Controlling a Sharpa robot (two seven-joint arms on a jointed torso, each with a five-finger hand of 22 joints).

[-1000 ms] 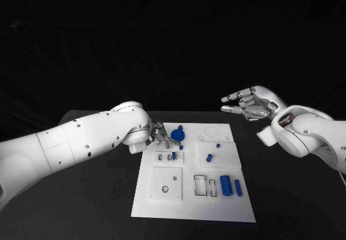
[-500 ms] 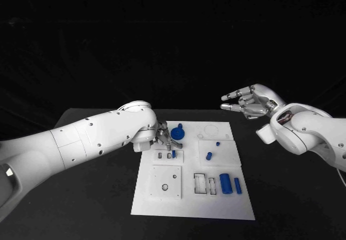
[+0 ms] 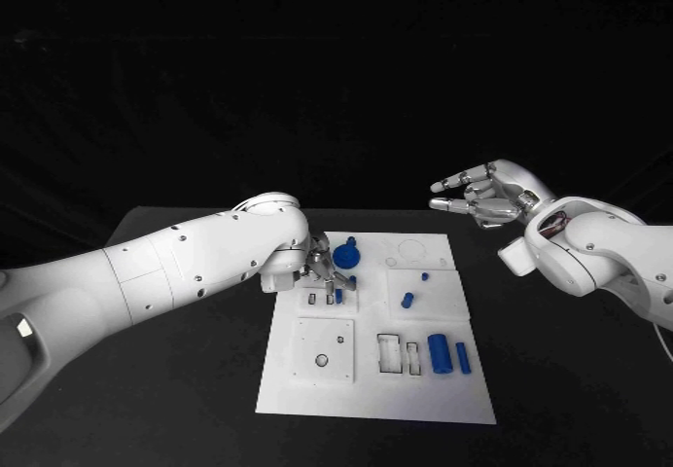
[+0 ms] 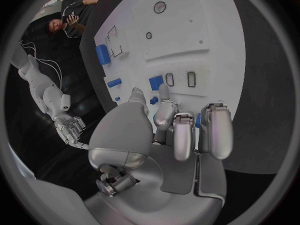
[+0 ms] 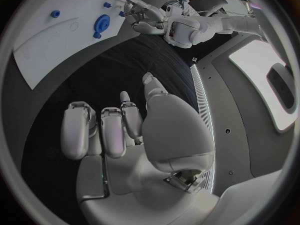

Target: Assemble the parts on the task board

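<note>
Task board (image 3: 376,384) sits mid-bench (image 3: 183,389) — left robot hand (image 3: 317,269) down on its far-left corner, reaching for a small blue part (image 3: 336,297). Right robot hand (image 3: 481,197) raised off-board, fingers loosely spread, empty.

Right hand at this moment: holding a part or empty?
Empty. The right hand hangs above the table beyond the task board, fingers loosely curled around nothing.

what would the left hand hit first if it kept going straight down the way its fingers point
Most likely the small blue part standing in the slotted block just under the left hand; its fingertips hang right above it in the left wrist view. Past that lies the task board. How close they are is unclear.
</note>
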